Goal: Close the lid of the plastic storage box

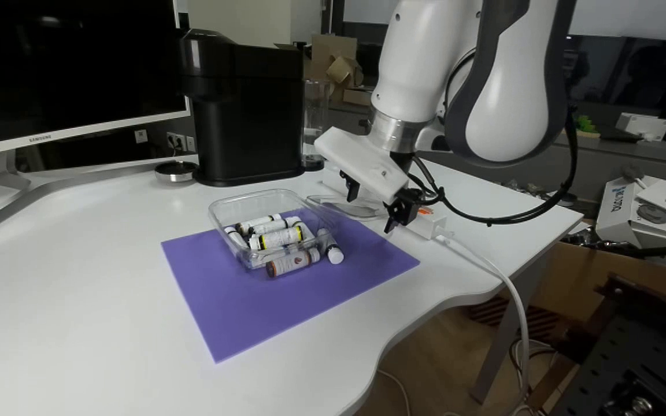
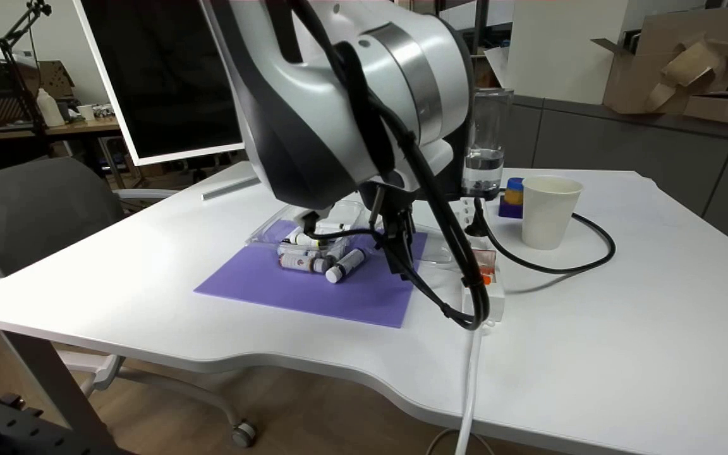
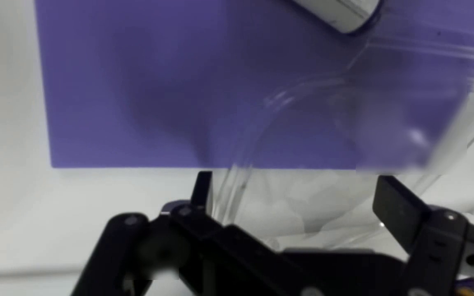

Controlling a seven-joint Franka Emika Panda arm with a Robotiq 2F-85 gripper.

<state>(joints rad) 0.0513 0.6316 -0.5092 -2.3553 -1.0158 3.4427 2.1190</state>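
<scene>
The clear box (image 1: 263, 202) sits on a purple mat (image 1: 252, 312), away from the curved edge of the worktop (image 1: 107, 277); small bottles (image 1: 281, 237) lie in it and two more just beside it. Its lid (image 3: 311, 135) lies folded out over the mat's border, near the power strip (image 2: 490, 300). The gripper (image 1: 370, 215) hangs above the lid, fingers (image 3: 397, 209) spread well apart; whether they touch it, I cannot tell. A band of white runs between mat and curved edge; a broader one spreads on the side opposite the power strip. The monitor (image 1: 67, 75) reads SAMSUNG; a carton (image 1: 622, 214) past the worktop's corner shows ROBOT. The bottle labels are too small to read.
</scene>
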